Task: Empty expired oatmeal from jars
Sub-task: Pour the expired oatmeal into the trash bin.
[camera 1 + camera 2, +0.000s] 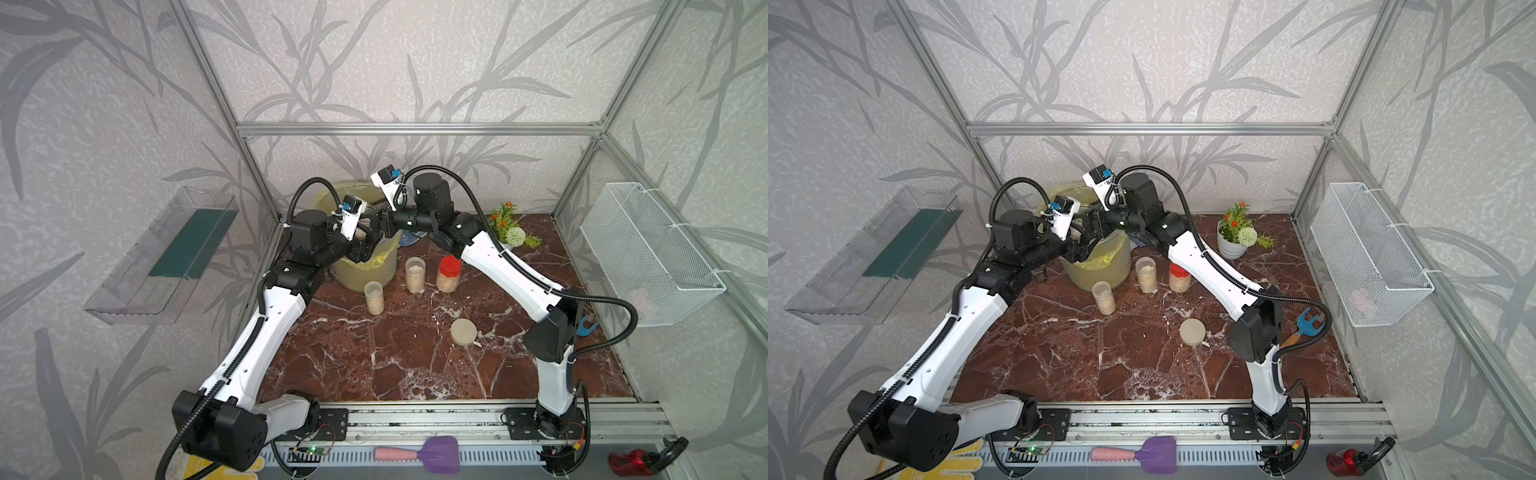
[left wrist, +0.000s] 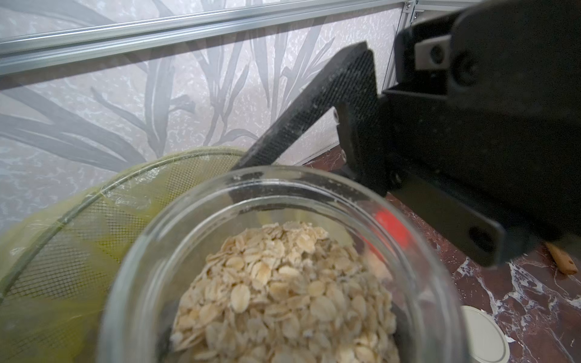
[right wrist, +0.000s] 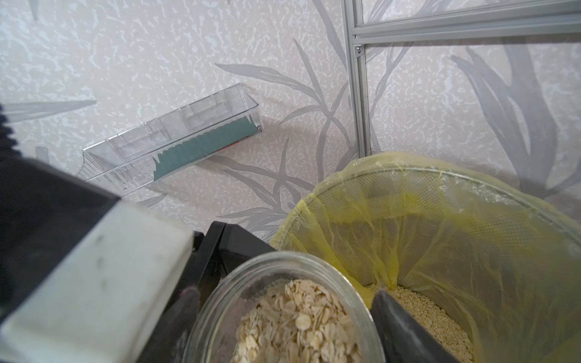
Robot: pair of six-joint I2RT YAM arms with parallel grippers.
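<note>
Marble table [image 1: 374, 365] bears jars [image 1: 414, 274], lid [image 1: 463, 331], bucket [image 1: 365, 272], pot [image 1: 1229, 248].

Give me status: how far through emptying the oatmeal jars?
Done: some oatmeal already lies in the lined bucket, and a beige lid is off on the table. In hand: the left gripper holds the open wide jar, oatmeal inside, by the bucket's rim; the right gripper grips it too, near its mouth. Left: two slim jars and the red-capped jar, all holding oatmeal.

Left gripper [image 1: 365, 239] clamped, right gripper [image 1: 383, 226] (clamped too)
</note>
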